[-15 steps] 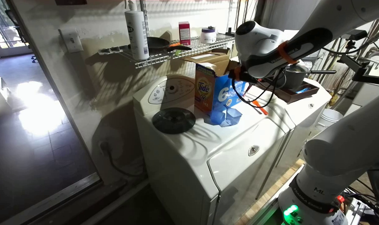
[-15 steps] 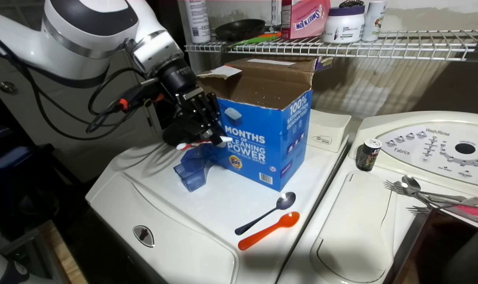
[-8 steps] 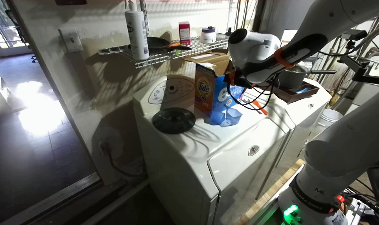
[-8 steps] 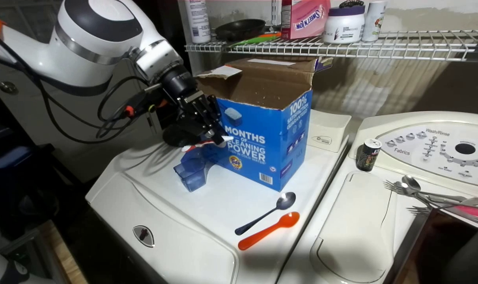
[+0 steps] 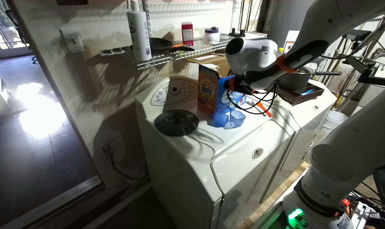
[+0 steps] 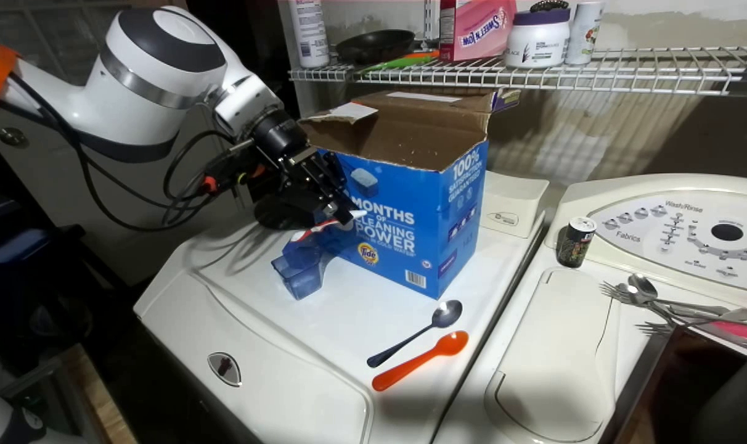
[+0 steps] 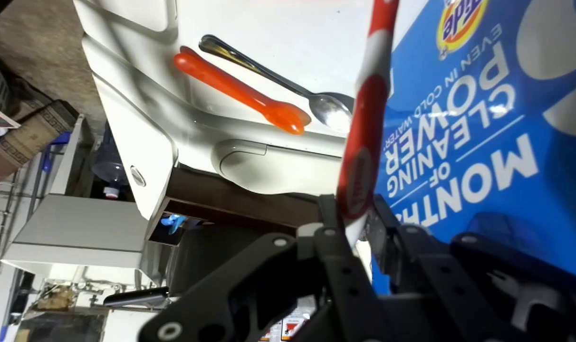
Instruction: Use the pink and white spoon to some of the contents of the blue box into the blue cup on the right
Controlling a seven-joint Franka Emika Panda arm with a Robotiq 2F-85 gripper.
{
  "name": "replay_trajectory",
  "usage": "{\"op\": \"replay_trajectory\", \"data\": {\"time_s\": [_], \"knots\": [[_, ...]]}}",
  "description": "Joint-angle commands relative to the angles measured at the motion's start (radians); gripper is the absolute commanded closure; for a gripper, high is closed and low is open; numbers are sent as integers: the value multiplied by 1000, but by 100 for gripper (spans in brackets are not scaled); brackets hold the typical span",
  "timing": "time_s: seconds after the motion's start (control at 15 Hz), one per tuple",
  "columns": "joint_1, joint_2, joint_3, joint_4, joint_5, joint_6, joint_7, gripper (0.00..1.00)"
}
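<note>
The pink and white spoon (image 6: 315, 230), red and white along its handle, is held by my gripper (image 6: 344, 216). In the wrist view the spoon (image 7: 364, 137) runs up from between my gripper's fingertips (image 7: 353, 209). The blue box (image 6: 404, 213) stands upright with open flaps; its contents are not visible. My gripper is outside the box, close to its blue front and below its rim. Two translucent blue cups sit at the foot of the box: a rounder blue cup (image 5: 221, 119) and an angular one (image 5: 237, 119). They are below the spoon. In that exterior view the arm hides most of the gripper.
A metal spoon (image 6: 416, 333) and an orange spoon (image 6: 420, 362) lie on the white machine top. A dark round container (image 5: 176, 122) is beside the cups. A wire shelf (image 6: 644, 71) with several items hangs above. A black can (image 6: 575, 243) and cutlery (image 6: 663, 302) are on the neighbouring machine.
The arm has lowered a little and shifted slightly along the box's front, and the spoon has tilted slightly more in the gripper. The box and cups have not moved.
</note>
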Motion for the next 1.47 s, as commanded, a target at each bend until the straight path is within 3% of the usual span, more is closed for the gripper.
{"op": "replay_trajectory", "data": {"time_s": [0.0, 1.4], "knots": [[31, 21, 1, 6, -71, -29, 84, 95], [138, 40, 17, -13, -271, -167, 213, 95]]}}
